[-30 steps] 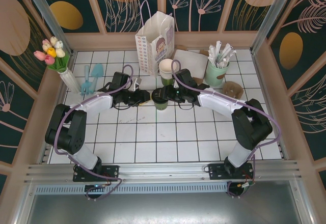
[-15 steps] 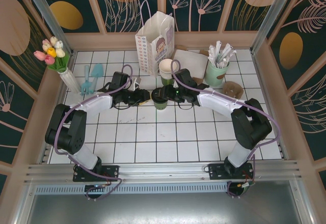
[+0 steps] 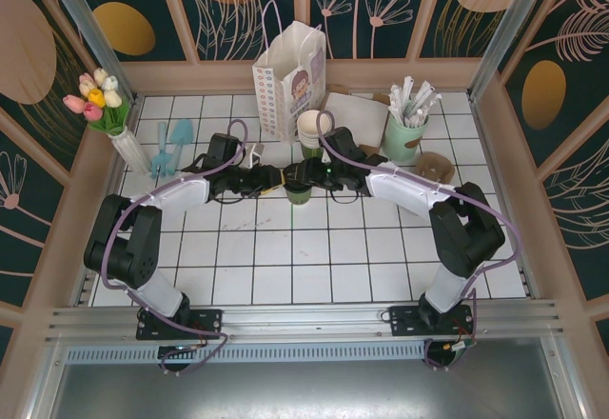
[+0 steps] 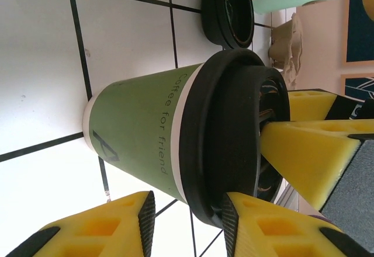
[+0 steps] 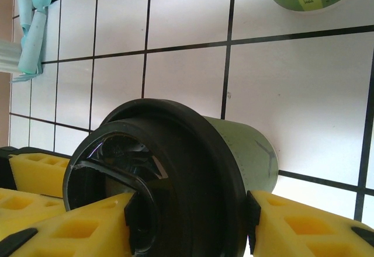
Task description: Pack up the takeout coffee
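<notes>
The takeout coffee (image 3: 299,190), a small green cup with a black top, stands on the white tiles mid-table, between my two grippers. In the right wrist view the coffee (image 5: 245,146) is pinched at its black top by my right gripper (image 5: 187,219), one pad on the top's face and one under its rim. My right gripper (image 3: 311,179) comes in from the right. My left gripper (image 3: 279,182) meets the cup from the left. The left gripper (image 4: 186,213) stands open beside the coffee (image 4: 146,131), one finger against the black rim. The white paper bag (image 3: 287,81) stands behind.
A stack of cream cups (image 3: 311,129) stands just behind the coffee. A mint cup of wrapped straws (image 3: 406,131) and a brown holder (image 3: 436,165) are at the back right. A loose black lid (image 4: 229,11) lies nearby. A vase of tulips (image 3: 114,119) is far left.
My left gripper has slid right up against the coffee and its jaws have spread a little. The right gripper keeps its hold; the cup has stayed put.
</notes>
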